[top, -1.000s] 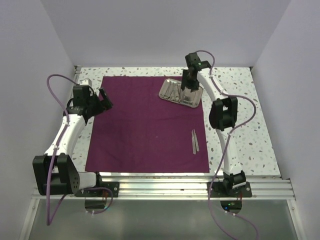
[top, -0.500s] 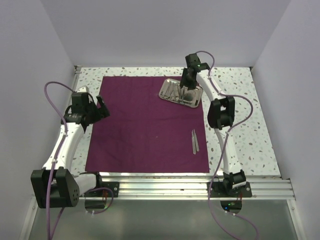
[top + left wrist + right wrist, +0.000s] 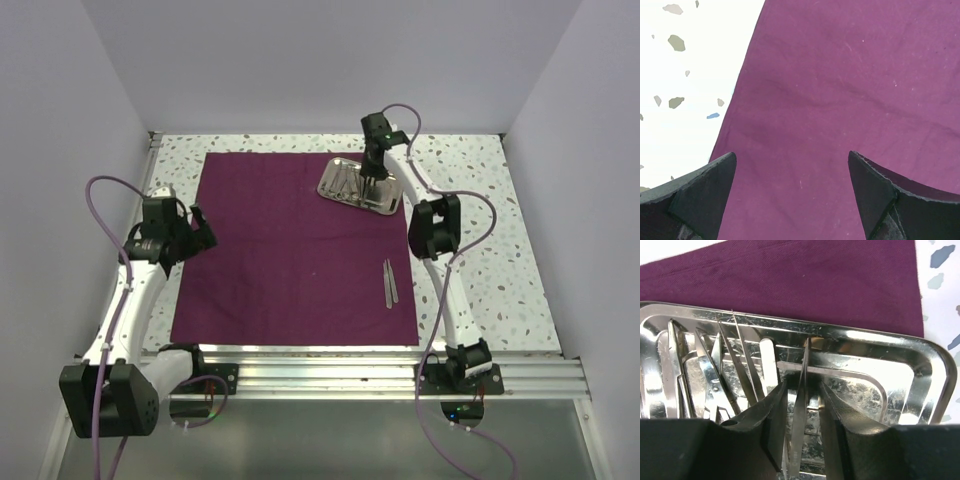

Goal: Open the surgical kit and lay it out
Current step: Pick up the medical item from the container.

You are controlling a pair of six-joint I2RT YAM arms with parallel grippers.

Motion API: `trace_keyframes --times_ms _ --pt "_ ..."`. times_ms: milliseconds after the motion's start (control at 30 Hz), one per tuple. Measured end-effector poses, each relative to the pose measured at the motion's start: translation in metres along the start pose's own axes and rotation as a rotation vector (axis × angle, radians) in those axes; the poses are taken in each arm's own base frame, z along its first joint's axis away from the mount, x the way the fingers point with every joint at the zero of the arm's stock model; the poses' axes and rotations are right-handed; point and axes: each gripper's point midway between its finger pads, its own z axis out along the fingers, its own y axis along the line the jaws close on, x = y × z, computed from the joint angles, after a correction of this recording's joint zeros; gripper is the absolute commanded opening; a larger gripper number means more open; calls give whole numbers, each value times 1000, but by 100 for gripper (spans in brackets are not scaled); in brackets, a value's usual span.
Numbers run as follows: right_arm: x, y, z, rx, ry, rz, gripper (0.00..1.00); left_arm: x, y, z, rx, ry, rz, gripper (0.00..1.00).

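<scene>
maroon cloth wrap (image 3: 300, 250) spread flat over speckled table (image 3: 480, 260). steel tray (image 3: 362, 184) on its far right corner, holding several silver instruments (image 3: 715, 375). left gripper (image 3: 792, 195) spread wide over left cloth edge, empty. right gripper (image 3: 801, 420) down in tray, closing around upright slim tweezers (image 3: 800, 405). second tweezers (image 3: 390, 283) lying near right cloth edge.

Lighting's pretty even and bright in the top view — soft white light, pale walls, barely any shadows under the arms. The left wrist shot blows out the speckled tabletop (image 3: 685, 75) at upper left to near pure white, while the purple cloth (image 3: 850, 90) stays well exposed and sharp. Its fingertips (image 3: 700, 200) at the bottom edge look a bit soft. The right wrist view gets harsh glare and mirror reflections all over the steel tray (image 3: 890, 375) — hard to separate the instruments in there.
</scene>
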Motion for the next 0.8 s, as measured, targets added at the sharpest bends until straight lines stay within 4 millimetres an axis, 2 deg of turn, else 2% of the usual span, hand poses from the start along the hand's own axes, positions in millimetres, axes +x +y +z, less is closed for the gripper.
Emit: trace_keyframes --times_ms 33,133,167,233,400,533,633,800 --pt "0 1 0 15 -10 -8 34 1 0 0 -1 2 3 96" --pt "3 4 0 59 -37 -52 22 4 0 -1 -7 11 14 96" --pt "3 5 0 69 -44 -62 9 5 -1 -1 -7 12 19 96" --pt "6 11 -1 80 -54 -88 0 6 -2 -1 -5 14 27 96" --pt "12 20 -5 99 -68 -124 0 8 -5 0 -3 19 59 96" --pt "13 16 -8 115 -67 -139 0 9 -19 2 47 43 101 96" --pt "14 1 -14 146 -46 -144 0 1 -40 4 121 51 130 97" --pt "8 -34 -37 203 -9 -130 0 -37 -88 3 284 -4 170 96"
